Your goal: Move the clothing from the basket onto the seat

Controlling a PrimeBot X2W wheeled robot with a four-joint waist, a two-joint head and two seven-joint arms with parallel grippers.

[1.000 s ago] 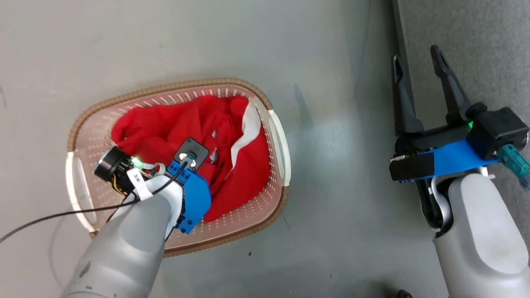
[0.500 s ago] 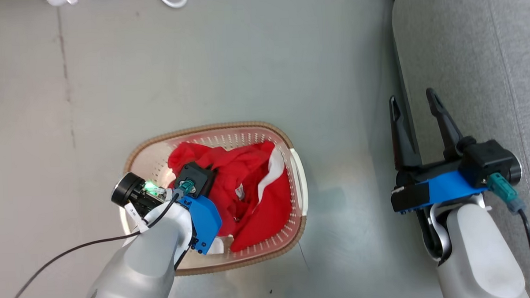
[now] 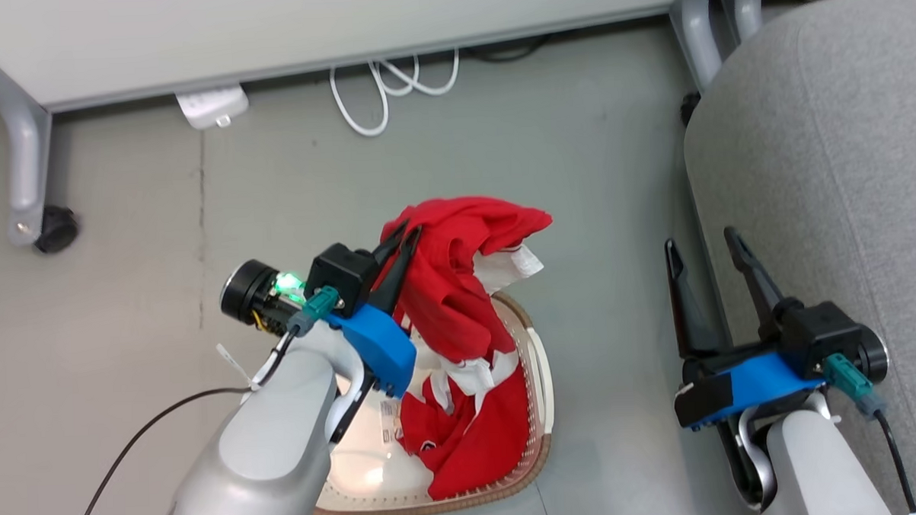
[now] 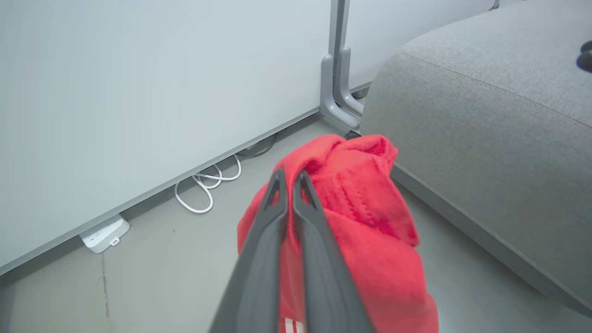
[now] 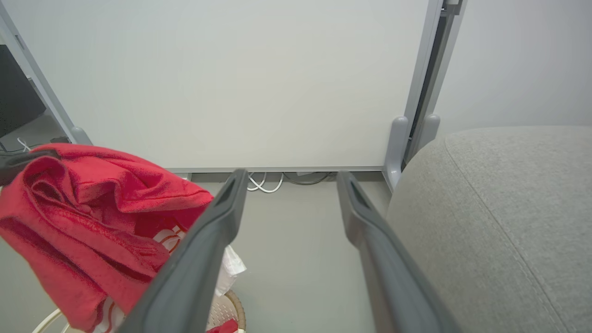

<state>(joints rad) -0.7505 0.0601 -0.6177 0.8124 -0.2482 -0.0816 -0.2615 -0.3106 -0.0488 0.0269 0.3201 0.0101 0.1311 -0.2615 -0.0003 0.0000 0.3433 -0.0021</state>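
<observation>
My left forearm (image 3: 267, 455) covers the near left part of the basket (image 3: 542, 376). I can make out just its right handle, a stretch of brown rim and part of the pale bottom, where a sticker (image 3: 391, 421) is half hidden behind my wrist. The left gripper (image 3: 405, 236) is clamped on a fold of the clothing (image 3: 459, 288), its fingers nearly meeting with red cloth pinched between them. The garment hangs lifted above the basket, and its lower part trails inside, bunched against the right wall. I cannot tell how many pieces there are. The right gripper (image 3: 700, 241) is empty with its fingers spread, just beside the edge of the seat (image 3: 843, 160); I cannot judge whether it touches. The seat runs off the right edge of the head view. Everything stands on a smooth grey floor (image 3: 272, 180). Farther off is a white panel (image 3: 267, 28) on grey legs (image 3: 20, 151) with a black caster (image 3: 55, 230). Beneath the panel lie a power strip (image 3: 210, 106) and a looped white cable (image 3: 380, 89).
</observation>
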